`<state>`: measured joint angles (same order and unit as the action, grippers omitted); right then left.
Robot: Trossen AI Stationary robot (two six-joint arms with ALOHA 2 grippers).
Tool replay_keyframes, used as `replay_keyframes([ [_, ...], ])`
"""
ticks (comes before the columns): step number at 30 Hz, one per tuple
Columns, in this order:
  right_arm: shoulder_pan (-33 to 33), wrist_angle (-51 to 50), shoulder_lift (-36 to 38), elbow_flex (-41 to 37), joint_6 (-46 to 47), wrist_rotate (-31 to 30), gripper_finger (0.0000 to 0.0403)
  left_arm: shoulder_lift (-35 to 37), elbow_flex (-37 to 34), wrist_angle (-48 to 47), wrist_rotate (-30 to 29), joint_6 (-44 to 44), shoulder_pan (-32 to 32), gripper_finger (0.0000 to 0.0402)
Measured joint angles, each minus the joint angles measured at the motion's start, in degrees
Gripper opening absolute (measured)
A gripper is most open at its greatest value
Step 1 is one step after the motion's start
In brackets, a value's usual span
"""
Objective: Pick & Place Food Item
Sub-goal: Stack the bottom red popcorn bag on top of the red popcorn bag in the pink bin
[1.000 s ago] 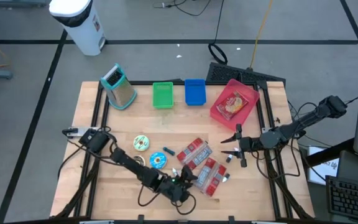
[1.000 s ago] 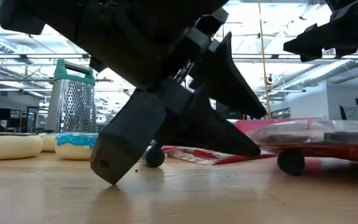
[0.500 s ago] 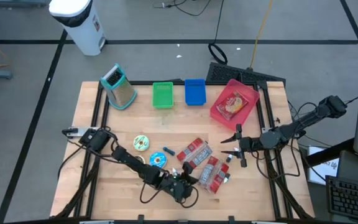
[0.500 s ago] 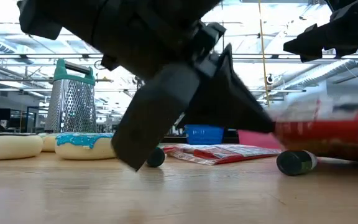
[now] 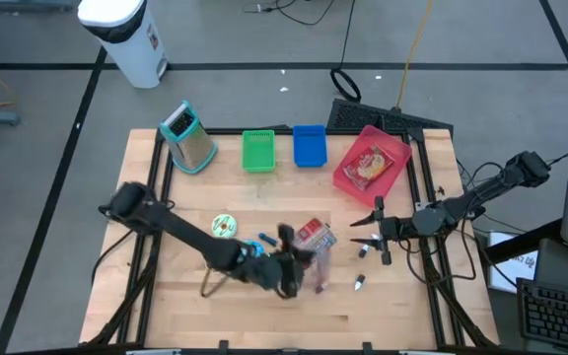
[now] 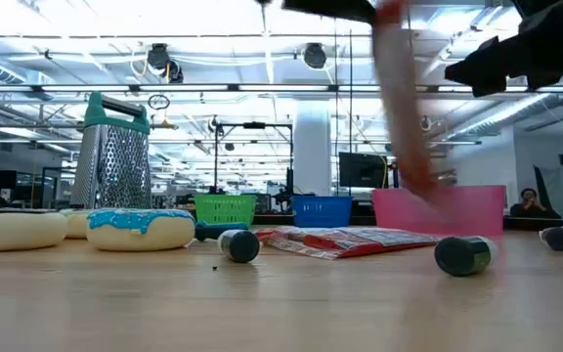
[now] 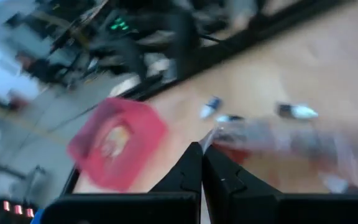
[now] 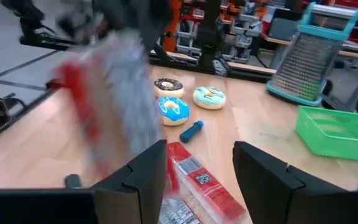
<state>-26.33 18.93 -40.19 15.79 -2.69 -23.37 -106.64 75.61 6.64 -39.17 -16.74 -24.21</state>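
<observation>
Metal grater at the far left of the bench, upright, teal-capped. Two iced doughnuts next: a pale one and a blue one just beside it, both flat on the wood. Green basket and blue basket side by side along the far edge.

Left end effector near the front middle of the bench, fingers pressed together and clamped on one edge of a red-and-clear snack packet. Packet lifted clear of the wood, hanging edge-down and blurred. A second, similar packet flat on the bench just behind it. Small dark markers scattered nearby.

Judged light and limp: thin crinkly film, likely to flop and swing from a pinched edge. Slippery too, probably, so a hold well in from the sealed rim would seem safer than the very corner. Contents possibly brittle, so no hard squeeze across the middle.

Pink bin farther right at the back, already holding a food packet; a likely destination, though unconfirmed.

Right end effector hovering at the right side of the bench, fingers apart, nothing between them.
</observation>
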Motion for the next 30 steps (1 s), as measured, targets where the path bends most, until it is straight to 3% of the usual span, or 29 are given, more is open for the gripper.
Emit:
replay_keyframes([
  [6,0.0,-0.7,0.0,0.0,0.7,-8.9,0.0171,10.3,0.0,-12.2,-2.3,12.7,4.4,0.0001],
  [10,0.0,0.0,0.0,0.0,3.4,-13.0,0.0171,13.3,0.0,-14.8,-4.9,16.5,7.3,0.0001],
  [20,4.0,2.4,-2.4,0.0,19.6,-14.4,0.0171,10.8,0.0,-15.6,-6.5,20.3,14.4,0.0],
  [30,7.6,19.2,-19.6,0.1,11.9,-14.5,0.0172,6.8,0.0,-11.6,-7.3,20.1,17.9,0.0],
])
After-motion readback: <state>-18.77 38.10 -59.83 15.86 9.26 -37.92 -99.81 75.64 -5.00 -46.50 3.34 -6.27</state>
